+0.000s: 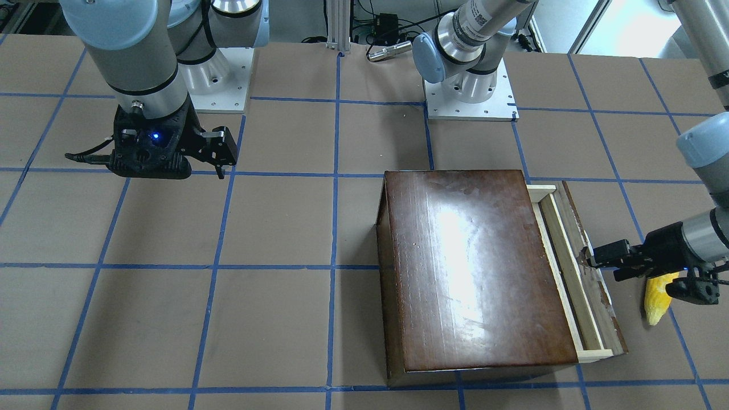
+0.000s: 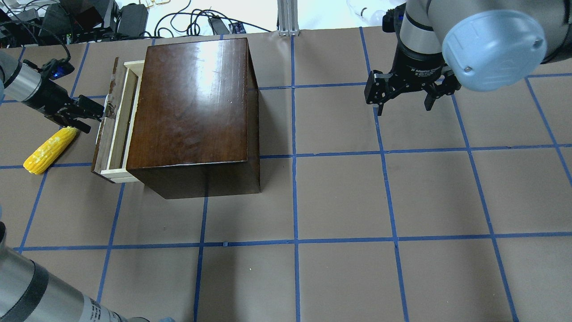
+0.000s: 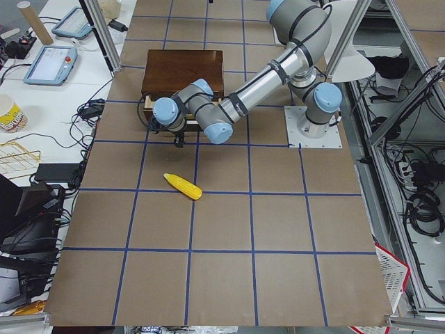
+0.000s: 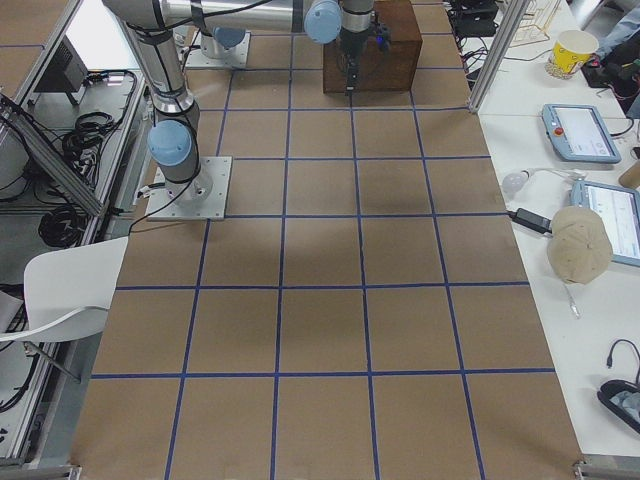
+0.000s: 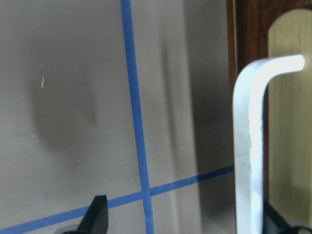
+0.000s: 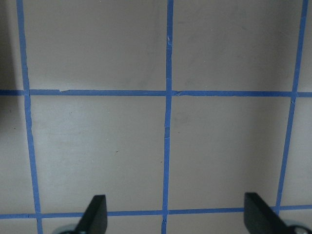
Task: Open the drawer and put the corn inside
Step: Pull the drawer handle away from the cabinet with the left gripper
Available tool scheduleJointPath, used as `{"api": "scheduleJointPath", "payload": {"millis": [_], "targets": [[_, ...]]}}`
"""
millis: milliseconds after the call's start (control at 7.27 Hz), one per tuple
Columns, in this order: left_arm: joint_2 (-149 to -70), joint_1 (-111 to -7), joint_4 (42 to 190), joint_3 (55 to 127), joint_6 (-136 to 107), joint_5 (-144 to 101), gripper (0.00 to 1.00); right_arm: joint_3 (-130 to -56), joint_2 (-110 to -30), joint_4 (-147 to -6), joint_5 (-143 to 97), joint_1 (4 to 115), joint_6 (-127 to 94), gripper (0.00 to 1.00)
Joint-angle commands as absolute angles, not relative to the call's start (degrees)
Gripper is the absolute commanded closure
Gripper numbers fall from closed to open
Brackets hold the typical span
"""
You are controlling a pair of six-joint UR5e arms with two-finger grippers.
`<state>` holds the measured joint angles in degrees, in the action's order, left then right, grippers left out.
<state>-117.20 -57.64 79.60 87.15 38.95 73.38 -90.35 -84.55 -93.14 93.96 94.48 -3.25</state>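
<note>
The dark-brown box (image 2: 192, 103) stands at the table's far left, and its drawer (image 2: 117, 123) is pulled out a short way, showing a strip of pale wood. It also shows in the front-facing view (image 1: 569, 273). My left gripper (image 2: 96, 112) is at the drawer's front panel, fingers spread. In the left wrist view the cream handle (image 5: 248, 146) stands just inside the right finger. The yellow corn (image 2: 49, 150) lies on the table close beside the left gripper, outside the drawer. My right gripper (image 2: 404, 100) is open and empty, hovering over the table far to the right.
Brown table paper with a blue tape grid (image 2: 295, 201) covers the table. The arm bases (image 1: 470, 97) sit at the robot side. Cables and gear (image 2: 134, 18) lie beyond the far edge behind the box.
</note>
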Motion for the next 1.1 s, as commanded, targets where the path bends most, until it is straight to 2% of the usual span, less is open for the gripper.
{"api": "scheduleJointPath", "payload": {"millis": [0, 962], "targets": [[-117.7, -57.3, 79.5, 86.2, 39.9, 73.8, 0.00, -90.4, -84.6, -93.2, 94.0, 94.5, -3.3, 0.00], [-117.8, -56.0, 79.4, 85.2, 42.8, 76.2, 0.00, -90.4, -84.6, -93.2, 94.0, 94.5, -3.3, 0.00]]}}
